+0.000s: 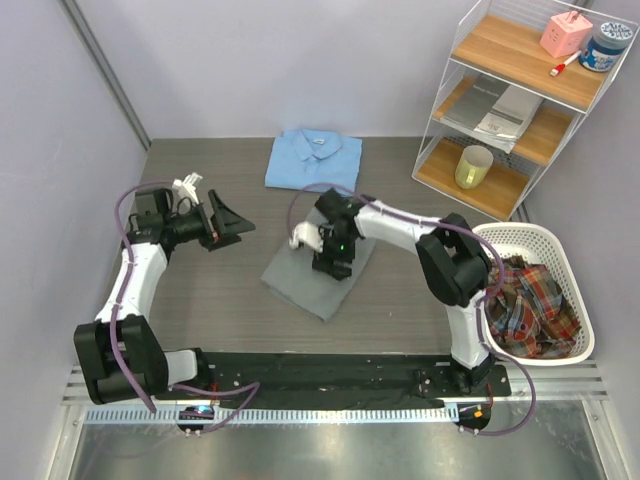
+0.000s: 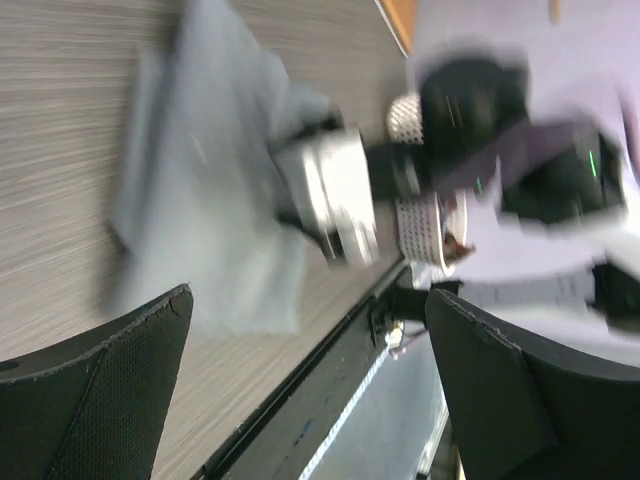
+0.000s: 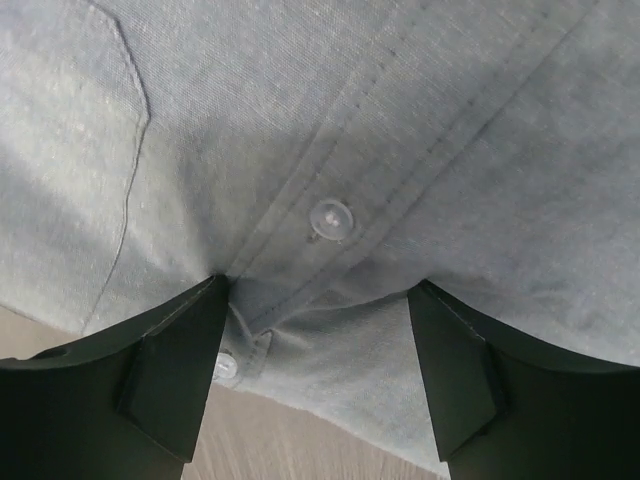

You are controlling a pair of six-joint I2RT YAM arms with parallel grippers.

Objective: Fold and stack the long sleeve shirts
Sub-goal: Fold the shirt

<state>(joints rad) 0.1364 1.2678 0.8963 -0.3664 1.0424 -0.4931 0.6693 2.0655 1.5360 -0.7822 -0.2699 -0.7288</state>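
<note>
1. Grey shirt (image 1: 300, 287): a folded rectangle lying askew at the middle of the counter (image 1: 200, 295); judged to be the piece in hand, folded but not yet carried to the stack
2. Light blue shirt (image 1: 313, 162): a neat folded square, collar uppermost, at the upper middle of the top view near the far edge of the counter; apparently the base of the stack, well apart from the grey one
3. Right jaws: spread, tips pressed onto the grey shirt on either side of its button placket, so that a low ridge of cloth rises between them; set thus, by judgement, to gather several layers in one pinch; nothing is pinched yet
4. Left jaws: spread wide and empty, at the left of the top view, apart from both shirts and turned towards the grey one, clear of the right arm (image 1: 400, 224)
5. Cloth: fine matt plain weave, soft; stitched placket, pale round button (image 3: 331, 217), curved pocket seam (image 3: 135, 100) at the upper left of the right wrist view
6. Counter surface: dark, smooth wood grain, on which cloth may slide
</note>
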